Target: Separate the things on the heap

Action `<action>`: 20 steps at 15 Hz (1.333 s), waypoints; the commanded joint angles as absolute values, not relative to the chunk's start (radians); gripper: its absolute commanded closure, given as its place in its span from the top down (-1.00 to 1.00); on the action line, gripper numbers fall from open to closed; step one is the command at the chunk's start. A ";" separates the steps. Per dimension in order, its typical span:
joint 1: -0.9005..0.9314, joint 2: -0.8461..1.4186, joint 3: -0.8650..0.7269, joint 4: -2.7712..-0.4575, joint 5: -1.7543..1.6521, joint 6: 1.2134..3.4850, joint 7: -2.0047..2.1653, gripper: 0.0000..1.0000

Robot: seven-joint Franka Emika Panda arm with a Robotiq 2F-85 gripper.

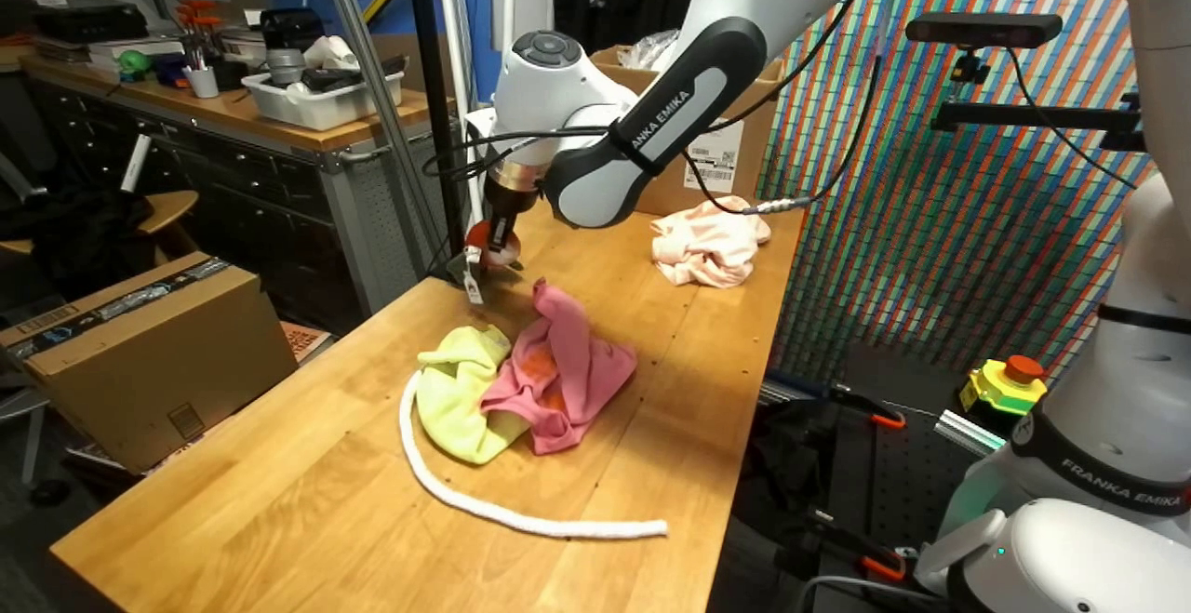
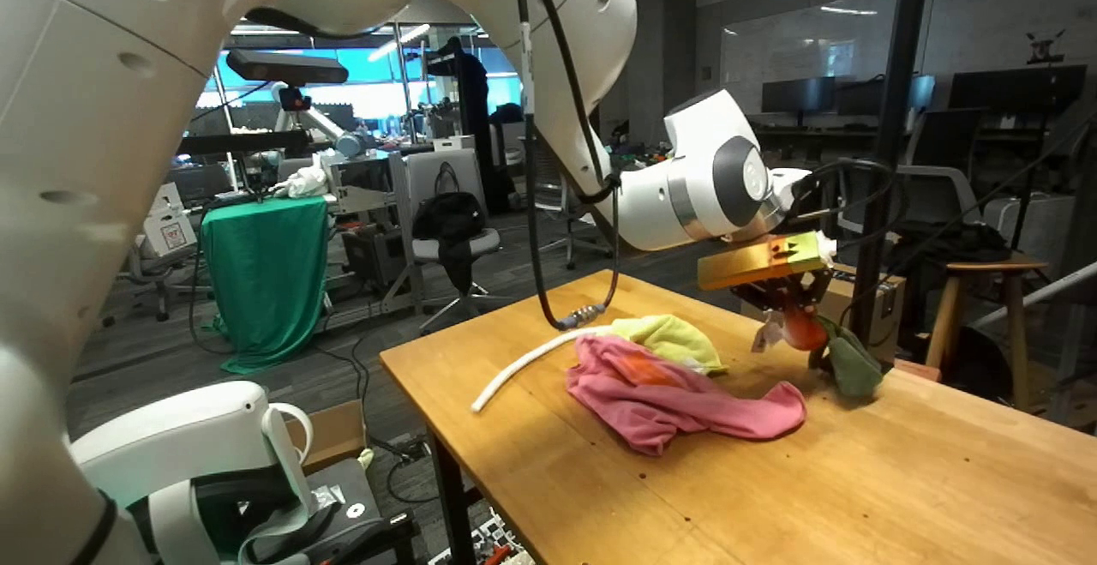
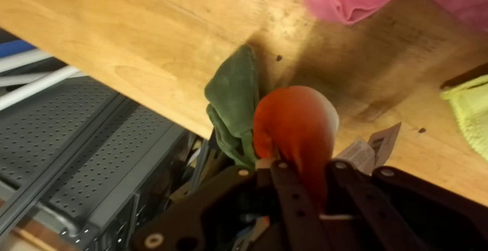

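Pink cloth [image 1: 591,366] and yellow-green cloth [image 1: 458,404] overlap on the worktop [image 1: 307,501] beside a white rope [image 1: 577,529], awaiting separation in a job seemingly part done, as the end effector [image 3: 309,169] grips an orange-and-white soft item [image 3: 295,119] near the edge (a pale cloth [image 1: 709,246] already lies well apart).

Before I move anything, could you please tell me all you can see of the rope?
The rope is white, long and thick, smooth and soft-looking, like cloth cord. It lies loose on the table in one wide curve beside the yellow cloth. One end is free and blunt. The other meets the cloth's edge, apparently touching; whether it continues underneath is hidden.
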State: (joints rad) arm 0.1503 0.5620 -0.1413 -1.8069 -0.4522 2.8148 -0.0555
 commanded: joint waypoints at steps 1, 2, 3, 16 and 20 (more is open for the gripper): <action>0.290 0.514 -0.342 -1.844 -0.624 2.927 0.163 -0.85; 0.329 0.518 -0.406 -1.838 -0.677 2.945 0.233 -0.85; 0.369 0.528 -0.474 -1.824 -0.731 2.959 0.308 -0.85; 0.492 0.619 -0.789 -1.798 -0.887 2.904 0.708 -0.85; 0.474 0.651 -0.802 -1.789 -0.873 2.871 0.742 -0.85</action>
